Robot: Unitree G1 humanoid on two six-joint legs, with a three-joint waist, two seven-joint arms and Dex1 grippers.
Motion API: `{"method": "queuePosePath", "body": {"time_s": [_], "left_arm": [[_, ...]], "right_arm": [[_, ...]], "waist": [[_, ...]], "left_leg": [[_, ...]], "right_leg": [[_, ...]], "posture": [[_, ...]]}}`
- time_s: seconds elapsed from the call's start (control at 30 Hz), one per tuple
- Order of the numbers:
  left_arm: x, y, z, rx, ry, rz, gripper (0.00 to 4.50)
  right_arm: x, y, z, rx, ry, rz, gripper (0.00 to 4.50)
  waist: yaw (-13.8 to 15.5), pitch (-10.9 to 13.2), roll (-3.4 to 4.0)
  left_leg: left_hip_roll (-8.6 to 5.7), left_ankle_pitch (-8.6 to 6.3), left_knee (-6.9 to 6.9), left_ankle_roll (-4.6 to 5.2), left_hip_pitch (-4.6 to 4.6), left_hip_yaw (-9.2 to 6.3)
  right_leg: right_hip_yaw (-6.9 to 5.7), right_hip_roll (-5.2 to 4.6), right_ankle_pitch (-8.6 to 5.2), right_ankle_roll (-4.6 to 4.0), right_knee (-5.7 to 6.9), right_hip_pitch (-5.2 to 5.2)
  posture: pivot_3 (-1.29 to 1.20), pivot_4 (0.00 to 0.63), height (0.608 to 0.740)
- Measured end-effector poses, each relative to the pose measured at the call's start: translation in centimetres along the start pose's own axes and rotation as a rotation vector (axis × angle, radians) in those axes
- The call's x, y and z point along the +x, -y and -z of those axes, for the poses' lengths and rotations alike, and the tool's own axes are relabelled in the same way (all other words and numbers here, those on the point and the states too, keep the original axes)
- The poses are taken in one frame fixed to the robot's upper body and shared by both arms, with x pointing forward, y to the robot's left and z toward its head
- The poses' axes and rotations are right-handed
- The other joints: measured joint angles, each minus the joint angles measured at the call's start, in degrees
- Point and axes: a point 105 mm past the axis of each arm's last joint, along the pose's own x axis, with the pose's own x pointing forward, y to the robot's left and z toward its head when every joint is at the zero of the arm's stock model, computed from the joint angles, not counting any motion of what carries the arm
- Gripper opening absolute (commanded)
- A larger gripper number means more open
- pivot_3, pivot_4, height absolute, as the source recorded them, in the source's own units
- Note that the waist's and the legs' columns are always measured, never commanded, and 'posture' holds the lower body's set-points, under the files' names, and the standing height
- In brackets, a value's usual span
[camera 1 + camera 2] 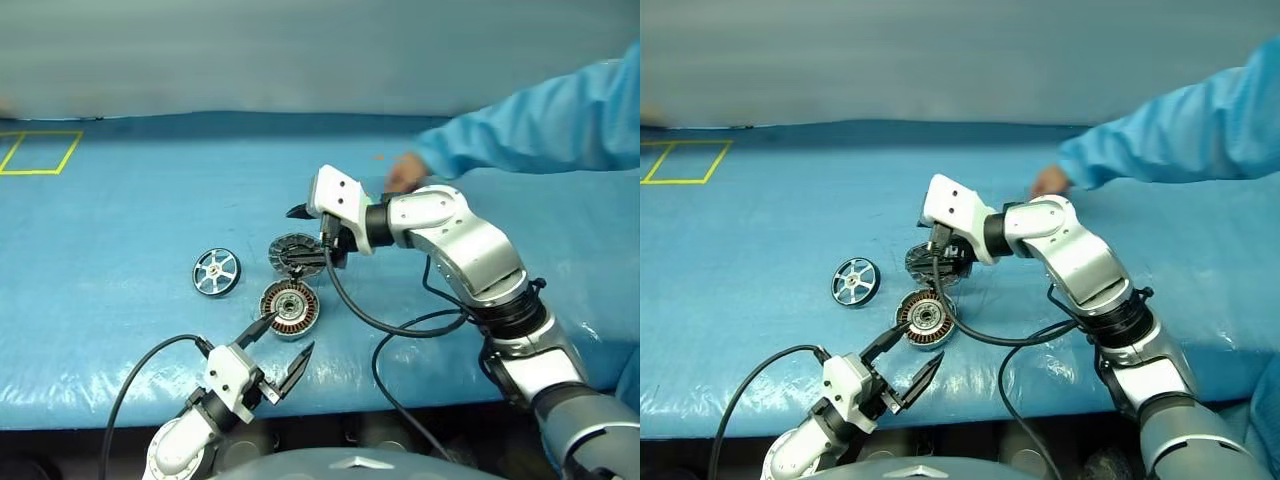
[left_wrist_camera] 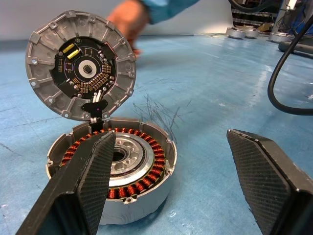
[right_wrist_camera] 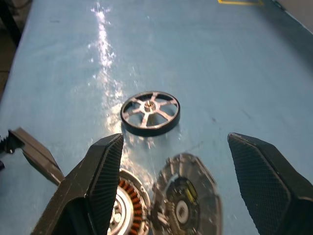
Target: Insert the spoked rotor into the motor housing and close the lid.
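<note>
The spoked rotor [image 1: 216, 271], a shiny silver wheel, lies flat on the blue table, left of the other parts. The motor housing [image 1: 290, 308] sits near the front edge with its copper windings facing up. The lid [image 2: 80, 71] stands on edge at the housing's far rim, joined to it by short wires, with its dark circuit face towards me. My left gripper [image 1: 283, 345] is open just in front of the housing [image 2: 112, 171], level with it. My right gripper [image 1: 318, 235] hangs open over the lid [image 3: 188, 196], pointing left towards the rotor [image 3: 150, 112], with nothing between its fingers.
A person's hand [image 1: 405, 172] in a light blue sleeve [image 1: 540, 125] reaches in over the table from the right, behind my right arm. Black cables [image 1: 400, 330] loop on the table near the front edge. A yellow tape square [image 1: 40, 152] marks the far left.
</note>
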Motion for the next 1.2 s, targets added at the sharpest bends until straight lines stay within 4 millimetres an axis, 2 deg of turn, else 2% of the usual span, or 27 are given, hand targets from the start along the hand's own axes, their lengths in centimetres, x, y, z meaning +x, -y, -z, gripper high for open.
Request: {"method": "queuePosePath", "body": {"time_s": [0.17, 0.33, 0.47, 0.53, 0.7, 0.77, 0.83, 0.9, 1.0, 1.2], "left_arm": [[0.1, -0.2, -0.1, 0.001, 0.01, -0.02, 3.9], [-0.1, -0.5, -0.2, 0.014, 0.012, -0.06, 3.9], [-0.7, -1.6, -0.6, 0.029, 0.035, -0.145, 3.9], [-1.1, -2.4, -0.8, 0.046, 0.043, -0.185, 3.9], [-2.1, -4.5, -2.1, 0.089, 0.056, -0.208, 3.9], [-3.5, -9.1, -3.4, 0.169, 0.01, -0.231, 3.9], [-4.0, -11.3, -5.1, 0.184, 0.042, -0.271, 3.9], [-3.3, -11.5, -5.8, 0.145, 0.085, -0.244, 3.9], [-2.9, -11.5, -5.4, 0.083, 0.054, -0.182, 3.9], [-2.5, -11.9, -4.1, 0.021, -0.094, -0.052, 3.9]], "right_arm": [[2.4, -0.8, -0.8, -0.034, 0.014, -0.05, 3.58], [3.1, -1.1, -0.5, -0.049, 0.01, -0.075, 3.58], [2.5, -1.0, -0.4, -0.043, 0.021, -0.079, 3.58], [1.5, -0.8, -0.1, -0.015, 0.045, -0.066, 3.58], [-1.9, -0.9, 3.0, 0.107, 0.079, 0.011, 3.58], [-3.1, -2.9, 4.6, 0.151, 0.113, -0.005, 3.58], [-3.8, -4.4, 5.4, 0.242, 0.177, -0.011, 3.58], [-4.3, -5.9, 6.1, 0.319, 0.233, -0.018, 3.58], [-4.6, -7.2, 7.1, 0.401, 0.289, 0.006, 3.58], [-3.5, -7.1, 7.8, 0.365, 0.308, 0.058, 3.58]], "waist": [[-0.1, 0.0, 0.0], [0.0, 0.0, 0.0], [0.0, 0.0, 0.0], [0.1, 0.0, -0.01], [0.5, 0.0, -0.07], [0.9, 0.0, -0.09], [0.6, 0.0, -0.01], [0.4, 0.0, -0.05], [0.2, 0.0, -0.21], [0.3, 0.0, -0.21]], "left_leg": [[-0.02, 0.01, 0.0, -0.01, 0.02, -0.02], [-0.05, -0.01, 0.0, 0.01, 0.0, -0.01], [-0.02, 0.0, 0.0, 0.01, 0.02, -0.03], [-0.02, -0.01, 0.0, 0.01, 0.02, -0.06], [-0.04, -0.04, -0.02, 0.05, -0.02, 0.0], [0.12, 0.07, -0.04, -0.15, 0.0, -0.39], [0.09, 0.1, -0.07, -0.19, 0.0, -0.34], [0.01, 0.08, -0.06, -0.15, 0.02, -0.23], [0.01, 0.07, -0.02, -0.13, 0.07, -0.12], [0.15, 0.19, 0.03, -0.29, 0.31, -0.12]], "right_leg": [[-0.03, -0.01, 0.0, 0.0, -0.02, -0.02], [-0.03, -0.03, 0.01, 0.01, -0.06, 0.0], [-0.05, -0.02, 0.01, 0.01, -0.05, -0.01], [-0.11, -0.04, 0.0, 0.01, -0.07, -0.02], [-0.06, -0.09, 0.0, 0.01, -0.08, 0.04], [-0.47, 0.05, -0.15, -0.2, -0.03, 0.04], [-0.37, 0.06, -0.14, -0.17, 0.01, 0.21], [-0.2, 0.06, -0.07, -0.05, -0.02, 0.26], [-0.05, 0.11, -0.06, 0.14, -0.03, 0.25], [0.02, 0.28, -0.13, 0.3, 0.0, 0.15]], "posture": [[0.0, 0.15, 0.74], [0.0, 0.15, 0.74], [0.0, 0.15, 0.74], [0.0, 0.15, 0.74], [0.0, 0.15, 0.74], [0.0, 0.15, 0.74], [0.0, 0.15, 0.74], [0.0, 0.15, 0.74], [0.0, 0.15, 0.74], [0.0, 0.15, 0.74]]}}
